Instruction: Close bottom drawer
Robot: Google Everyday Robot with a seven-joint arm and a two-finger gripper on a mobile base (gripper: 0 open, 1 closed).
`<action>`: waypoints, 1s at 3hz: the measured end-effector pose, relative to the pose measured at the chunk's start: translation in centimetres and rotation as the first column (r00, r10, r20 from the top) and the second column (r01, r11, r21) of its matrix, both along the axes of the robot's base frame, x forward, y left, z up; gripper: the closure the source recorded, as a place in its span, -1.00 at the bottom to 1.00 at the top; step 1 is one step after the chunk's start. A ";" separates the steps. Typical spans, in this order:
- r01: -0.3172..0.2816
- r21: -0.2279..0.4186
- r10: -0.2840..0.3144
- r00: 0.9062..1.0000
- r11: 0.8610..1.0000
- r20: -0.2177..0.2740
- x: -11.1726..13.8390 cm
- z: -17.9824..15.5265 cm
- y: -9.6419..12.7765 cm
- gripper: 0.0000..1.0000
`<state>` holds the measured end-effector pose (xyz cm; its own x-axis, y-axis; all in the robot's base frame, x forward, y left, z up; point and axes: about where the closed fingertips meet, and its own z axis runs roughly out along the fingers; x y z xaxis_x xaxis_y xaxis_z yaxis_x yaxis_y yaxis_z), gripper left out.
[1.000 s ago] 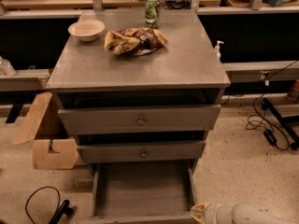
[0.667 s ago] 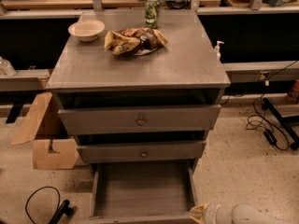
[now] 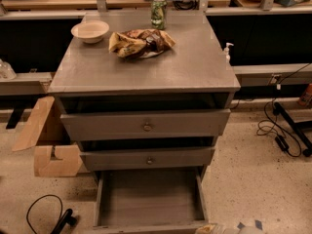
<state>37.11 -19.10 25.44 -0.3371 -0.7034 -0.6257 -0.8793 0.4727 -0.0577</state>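
The bottom drawer (image 3: 148, 199) of the grey cabinet is pulled far out toward me, and its inside is empty. Its front panel (image 3: 146, 226) lies at the lower edge of the view and its knob is out of view. The mid-sized drawer (image 3: 148, 158) and the wide top drawer (image 3: 146, 125) above it are each pulled out a little. My gripper (image 3: 210, 229) shows only as a pale tip at the bottom edge, just right of the bottom drawer's front right corner, with the white arm (image 3: 248, 230) behind it.
On the cabinet top (image 3: 195, 67) are a white bowl (image 3: 90, 31), a crumpled chip bag (image 3: 139, 43) and a green can (image 3: 158, 12). A cardboard box (image 3: 48, 140) stands on the floor at the left. Black cables (image 3: 278, 130) lie at the right and a cable (image 3: 44, 213) at the lower left.
The white arm and gripper have sunk lower at the bottom right, so less of them shows. The drawers and the things on top have not moved.
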 end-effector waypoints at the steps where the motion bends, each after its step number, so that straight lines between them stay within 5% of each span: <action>1: 0.021 0.074 -0.017 0.999 0.997 -0.044 -2.1 -6.9 0.8 1.00; 3: -0.013 0.249 0.025 0.999 0.968 -0.047 0.0 -15.6 3.5 1.00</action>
